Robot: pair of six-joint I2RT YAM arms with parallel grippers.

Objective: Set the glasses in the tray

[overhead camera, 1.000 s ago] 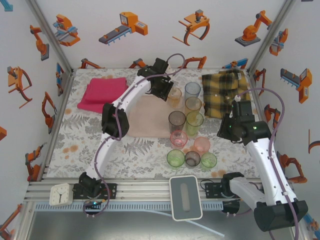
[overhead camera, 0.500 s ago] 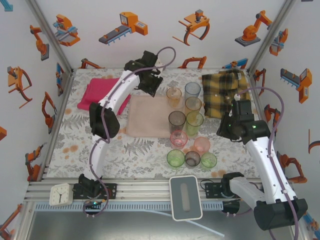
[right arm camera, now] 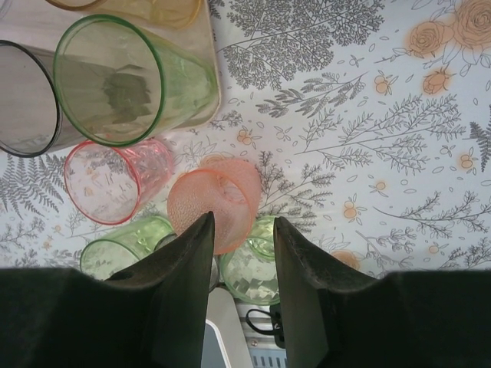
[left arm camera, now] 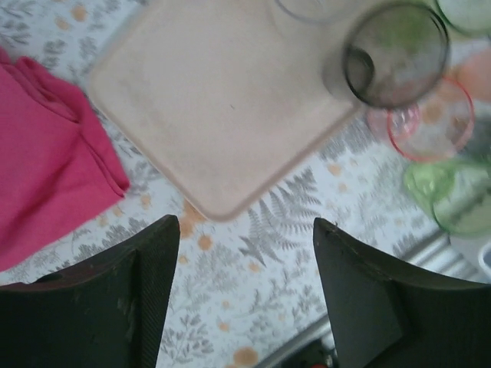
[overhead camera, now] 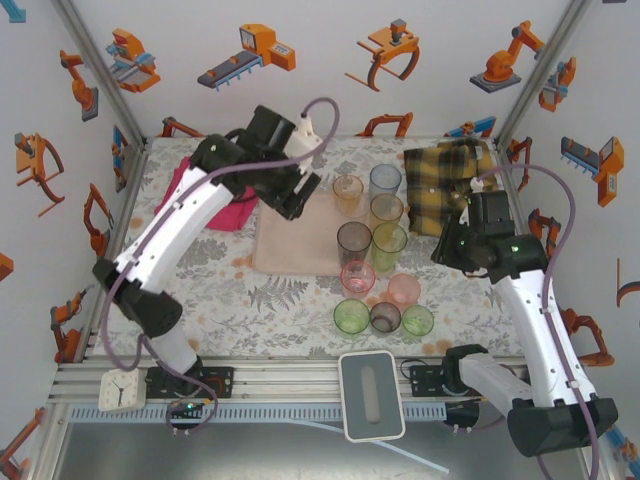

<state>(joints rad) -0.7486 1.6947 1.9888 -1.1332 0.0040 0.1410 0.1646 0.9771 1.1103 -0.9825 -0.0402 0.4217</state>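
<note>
ROBOT ARMS AT THE TUMBLERS: The right gripper [right arm camera: 244, 222], fingers parted and empty, hangs well above the table to the right of the loose glasses [overhead camera: 351, 317], a ribbed salmon tumbler [right arm camera: 219, 201] standing upright, mouth up, directly ahead of its tips. That makes the right arm the nearer one for the next pick. The pale pink tray [left arm camera: 222, 107] lies beyond and to the left of that tumbler, its smooth matte floor bare on the left, while a translucent green tumbler [right arm camera: 126, 77] and a smoky tumbler [left arm camera: 395, 54] stand along its near edge. The left gripper [left arm camera: 245, 224], likewise spread wide and holding nothing, hovers high above the tray's far edge beside a folded magenta towel [left arm camera: 46, 169]
</note>
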